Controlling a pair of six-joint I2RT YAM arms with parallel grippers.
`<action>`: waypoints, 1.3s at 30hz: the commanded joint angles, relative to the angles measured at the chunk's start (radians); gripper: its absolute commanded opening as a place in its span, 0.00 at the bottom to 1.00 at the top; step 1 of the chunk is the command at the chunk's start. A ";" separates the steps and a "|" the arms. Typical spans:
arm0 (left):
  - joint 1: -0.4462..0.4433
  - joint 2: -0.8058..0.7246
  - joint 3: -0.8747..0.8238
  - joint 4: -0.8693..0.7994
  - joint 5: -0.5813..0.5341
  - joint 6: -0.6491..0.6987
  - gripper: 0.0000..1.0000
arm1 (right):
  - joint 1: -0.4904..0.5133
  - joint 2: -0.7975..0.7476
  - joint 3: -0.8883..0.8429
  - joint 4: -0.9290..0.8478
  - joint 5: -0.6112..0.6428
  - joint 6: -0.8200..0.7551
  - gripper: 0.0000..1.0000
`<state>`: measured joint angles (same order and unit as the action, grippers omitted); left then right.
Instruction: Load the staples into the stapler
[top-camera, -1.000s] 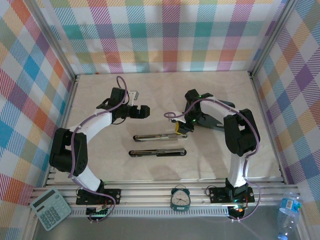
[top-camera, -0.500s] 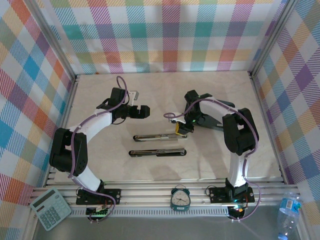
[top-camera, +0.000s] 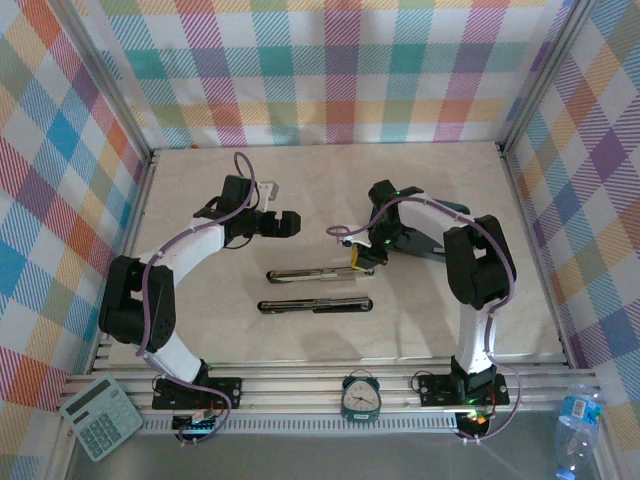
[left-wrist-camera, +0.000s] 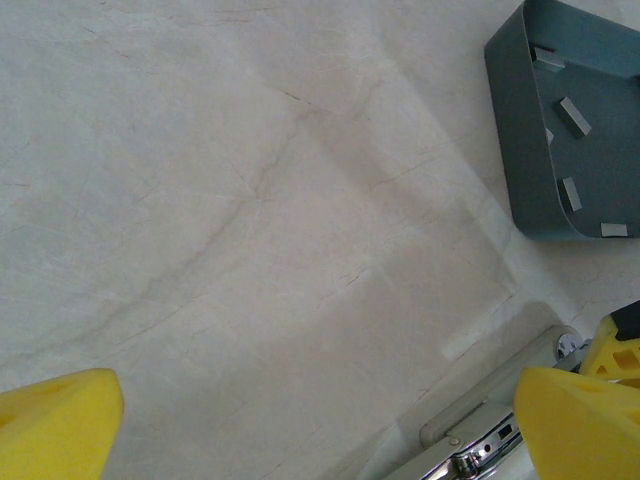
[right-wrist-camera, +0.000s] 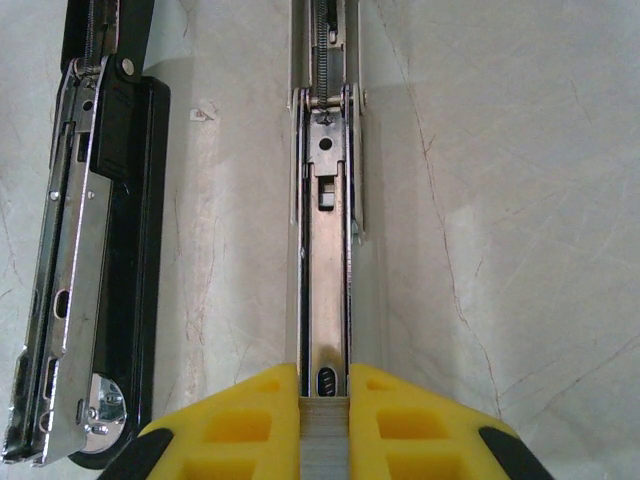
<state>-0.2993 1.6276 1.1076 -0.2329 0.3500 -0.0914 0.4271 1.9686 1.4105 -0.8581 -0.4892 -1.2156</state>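
R claw (right-wrist-camera: 324, 392) w/ staples (right-wrist-camera: 324, 442) — at stapler (right-wrist-camera: 326, 250)

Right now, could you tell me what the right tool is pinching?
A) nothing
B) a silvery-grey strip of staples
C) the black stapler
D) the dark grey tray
B: the right wrist view shows a silvery-grey ribbed strip of staples clamped in the right tool, in line with the open silver stapler rail.

Left gripper (left-wrist-camera: 320, 430) spread wide, right gripper (right-wrist-camera: 324, 388) clamped tight
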 joint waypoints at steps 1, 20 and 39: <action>-0.006 -0.012 0.008 -0.006 0.015 0.012 1.00 | 0.008 0.016 0.025 -0.035 -0.005 -0.032 0.13; -0.009 -0.011 0.011 -0.013 0.014 0.015 1.00 | 0.009 0.010 0.025 -0.064 0.072 -0.033 0.14; -0.014 -0.036 0.011 -0.015 0.001 0.027 1.00 | 0.004 -0.100 0.022 0.007 0.063 0.160 0.35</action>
<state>-0.3031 1.6276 1.1076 -0.2337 0.3489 -0.0845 0.4316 1.9408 1.4235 -0.8776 -0.4007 -1.1564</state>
